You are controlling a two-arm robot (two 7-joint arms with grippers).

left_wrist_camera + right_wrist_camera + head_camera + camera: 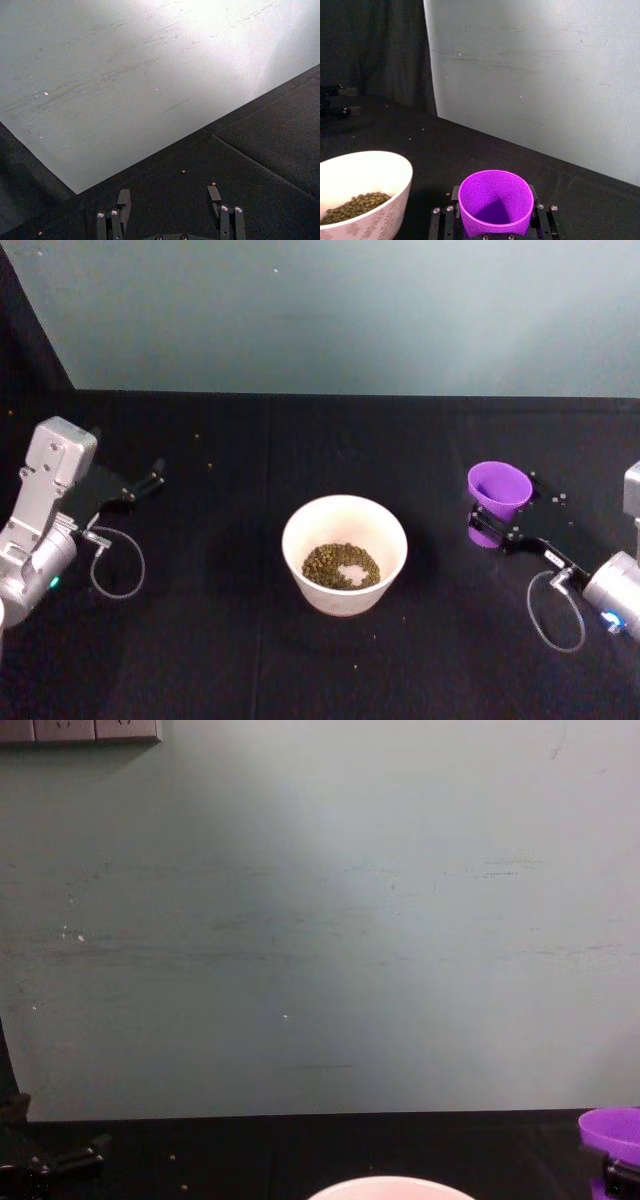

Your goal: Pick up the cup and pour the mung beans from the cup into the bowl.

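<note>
The cup (498, 500) sits at the right of centre in the head view, between the fingers of the right gripper (500, 523). In the right wrist view the cup (495, 202) occupies the lower centre of the frame, mouth open toward the camera, interior empty, with one dark finger (443, 220) against its left wall and the other against its right wall. The right gripper is closed on the cup. In the chest view the cup rim (610, 1126) shows at the lower right edge.

The bowl (344, 551) stands at the centre of the head view on the black table (200, 640), apart from the cup, to its lower left. The mung beans (341, 565) lie in the bottom of the bowl. A few stray beans lie on the table near the bowl.

The right arm enters from the right edge of the head view, its wrist low and the gripper pointing toward the upper left. The left arm rests at the left edge of the head view, with the left gripper (148, 481) pointing toward the upper right. In the left wrist view the left gripper (170, 200) has its fingers spread wide, nothing between them.

No readable markings or labels are visible.
</note>
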